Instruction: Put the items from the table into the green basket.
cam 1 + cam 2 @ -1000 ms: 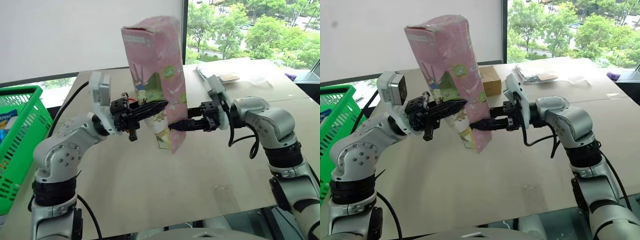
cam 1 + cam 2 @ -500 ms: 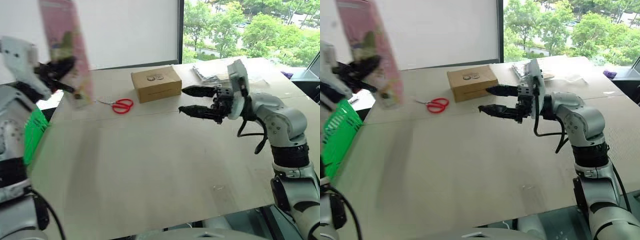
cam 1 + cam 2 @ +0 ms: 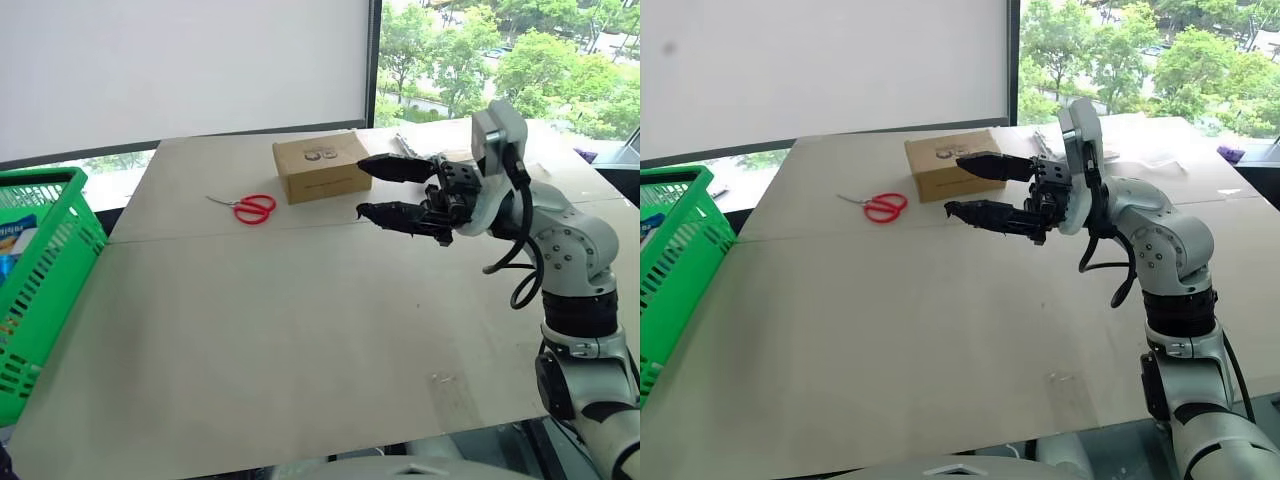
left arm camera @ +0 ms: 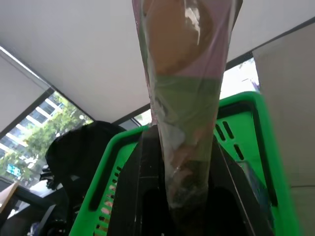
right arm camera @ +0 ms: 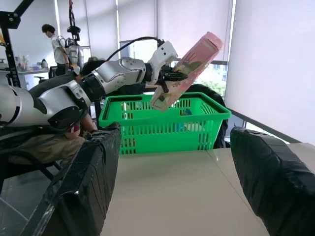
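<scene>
Pink package carried over to the green basket, not yet dropped.

The left gripper (image 5: 165,78) is clamped on the long pink wrapped package (image 5: 184,69), holding it above the green basket (image 5: 162,123); seemingly over its opening, though that is hard to judge. Next it must lower and let go. The right gripper (image 3: 385,190) hangs wide apart, empty, near the brown cardboard box (image 3: 320,165) and red-handled scissors (image 3: 250,207) on the table (image 3: 300,340).

White roller blind (image 3: 190,70) behind; window (image 3: 500,55) with green trees; daylight; person (image 5: 50,37) far off.
</scene>
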Robot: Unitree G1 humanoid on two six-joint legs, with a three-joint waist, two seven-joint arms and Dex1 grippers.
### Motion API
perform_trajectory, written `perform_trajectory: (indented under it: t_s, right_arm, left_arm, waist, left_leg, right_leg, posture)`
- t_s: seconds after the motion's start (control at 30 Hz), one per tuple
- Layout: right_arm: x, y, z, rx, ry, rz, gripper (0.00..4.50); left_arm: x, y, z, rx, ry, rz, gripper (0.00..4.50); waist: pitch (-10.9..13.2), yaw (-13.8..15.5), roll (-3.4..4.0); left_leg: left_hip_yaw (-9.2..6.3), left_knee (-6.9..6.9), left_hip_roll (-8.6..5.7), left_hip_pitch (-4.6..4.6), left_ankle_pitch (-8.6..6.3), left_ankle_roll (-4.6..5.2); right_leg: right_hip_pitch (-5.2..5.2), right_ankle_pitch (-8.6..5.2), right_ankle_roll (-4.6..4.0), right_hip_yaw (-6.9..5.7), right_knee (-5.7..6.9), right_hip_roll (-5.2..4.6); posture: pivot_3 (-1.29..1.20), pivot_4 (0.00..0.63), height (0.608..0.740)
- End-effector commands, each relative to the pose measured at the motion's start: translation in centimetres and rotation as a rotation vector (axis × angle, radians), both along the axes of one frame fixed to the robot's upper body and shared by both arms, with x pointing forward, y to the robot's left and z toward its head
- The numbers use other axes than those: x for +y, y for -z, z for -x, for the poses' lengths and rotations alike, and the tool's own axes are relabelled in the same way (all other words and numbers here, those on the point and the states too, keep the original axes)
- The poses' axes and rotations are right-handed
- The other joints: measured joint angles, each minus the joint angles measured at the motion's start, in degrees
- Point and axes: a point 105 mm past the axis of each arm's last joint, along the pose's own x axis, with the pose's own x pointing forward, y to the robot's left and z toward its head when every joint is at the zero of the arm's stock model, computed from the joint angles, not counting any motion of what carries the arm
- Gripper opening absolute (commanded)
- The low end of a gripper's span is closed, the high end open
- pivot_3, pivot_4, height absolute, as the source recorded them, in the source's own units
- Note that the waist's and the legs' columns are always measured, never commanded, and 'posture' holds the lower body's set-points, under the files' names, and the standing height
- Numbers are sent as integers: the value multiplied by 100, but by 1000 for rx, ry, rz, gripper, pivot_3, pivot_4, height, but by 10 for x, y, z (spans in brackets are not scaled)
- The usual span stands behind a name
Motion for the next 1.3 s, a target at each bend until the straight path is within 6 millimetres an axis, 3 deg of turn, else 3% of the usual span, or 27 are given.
perform_trajectory:
  t_s: [0.03, 0.07, 0.13, 0.27, 0.33, 0.37, 0.47, 0.6, 0.67, 0.73, 0.8, 0.87, 1.03, 1.17, 1.3]
  right_arm:
    - [-3, -10, 3, -55, 6, -16, 3733]
    - [-3, -9, 2, -56, 9, -14, 3801]
    - [-3, -8, 2, -56, 13, -10, 3801]
    - [-3, -7, 2, -56, 19, -4, 3801]
    - [-5, -4, -1, -57, 37, 9, 3801]
    - [-6, -3, -2, -57, 47, 14, 3801]
    - [-14, 10, -9, -33, 111, 40, 3801]
    - [-35, 44, -28, -1, 301, 110, 3801]
    - [-57, 85, -43, -1, 472, 257, 3801]
    - [-75, 121, -46, -7, 570, 387, 3801]
    - [-85, 139, -42, 9, 627, 404, 3801]
    - [-93, 147, -40, 42, 693, 377, 3801]
    - [-117, 168, -31, 79, 797, 402, 3801]
    - [-131, 182, -25, 83, 823, 432, 3801]
    - [-133, 184, -25, 85, 825, 421, 3801]
  left_arm:
    - [15, -16, 18, -20, -72, -53, 178]
    - [18, -13, 20, -15, -87, -54, 978]
    - [23, -9, 24, 12, -116, -73, 1482]
    - [32, -8, 29, 10, -159, -90, 3493]
    - [31, -10, 26, -27, -156, -81, 4282]
    - [29, -11, 24, -47, -143, -73, 4426]
    - [9, -5, 2, -108, -10, -6, 4426]
    - [-36, 47, -25, -2, 222, 214, 4426]
    - [-92, 77, -36, 13, 432, 316, 4426]
    - [-156, 108, -35, 51, 642, 411, 4426]
    - [-205, 139, -25, 122, 761, 480, 4426]
    - [-239, 160, -13, 162, 840, 521, 4426]
    - [-270, 184, 5, 189, 896, 581, 4426]
    - [-275, 191, 14, 164, 896, 595, 4426]
    - [-271, 196, 21, 188, 896, 569, 4426]
  waist:
    - [-1, -3, -2]
    - [-2, -2, -3]
    - [-9, 1, -14]
    - [-13, 0, -20]
    - [-15, 5, -23]
    - [-16, 9, -25]
    - [-24, 15, -31]
    - [-55, 22, -25]
    - [-68, 13, -23]
    - [-86, 23, -22]
    - [-87, 18, -25]
    - [-82, -19, -25]
    - [-69, 16, 20]
    - [-40, 8, 41]
    - [-28, -23, 54]
  left_leg:
    - [0, 0, -1, 0, 0, 0]
    - [0, 0, -3, -1, 0, -1]
    - [-4, 0, -3, -7, -1, -1]
    - [-6, -1, -5, -13, -2, -3]
    - [-8, -2, -6, -15, -8, -15]
    - [-9, -2, -8, -16, -10, -17]
    - [-11, -5, -17, -20, -14, -25]
    - [-10, -10, -31, -22, -15, -25]
    - [-6, -10, -39, -49, -11, -19]
    - [-1, -10, -51, -65, -4, -6]
    - [1, -12, -55, -81, -6, 2]
    - [3, -12, -59, -81, -11, 12]
    - [6, -14, -31, -51, -6, 13]
    - [8, -13, -21, 52, -5, 15]
    - [5, 21, -15, 71, -5, 16]
  right_leg:
    - [0, 0, 0, 0, 0, -3]
    - [-1, 1, 0, 0, 0, -8]
    - [-4, 1, -1, -4, 0, -11]
    - [-11, 2, -3, -6, 0, -22]
    - [-13, 2, -4, -7, 0, -27]
    - [-14, 3, -4, -7, 0, -31]
    - [-16, 3, -5, -10, 0, -44]
    - [-16, 3, -5, -11, 0, -61]
    - [-45, 4, -4, -11, 8, -70]
    - [-62, 5, -3, -11, 12, -84]
    - [-72, 5, -3, -11, 1, -87]
    - [-73, 5, -2, -10, 3, -90]
    - [-61, 3, -6, -7, 14, -46]
    - [40, -29, -2, -6, -1, -14]
    - [68, -32, 5, 4, -2, 41]
  posture:
    - [74, 0, 724]
    - [74, 0, 724]
    - [72, 0, 724]
    - [72, 0, 724]
    - [72, 0, 724]
    - [77, 0, 724]
    - [83, 0, 724]
    - [96, 0, 724]
    - [96, 0, 724]
    - [87, 5, 724]
    - [82, 8, 724]
    - [71, 14, 724]
    - [51, 19, 724]
    - [22, 19, 724]
    - [22, 19, 724]
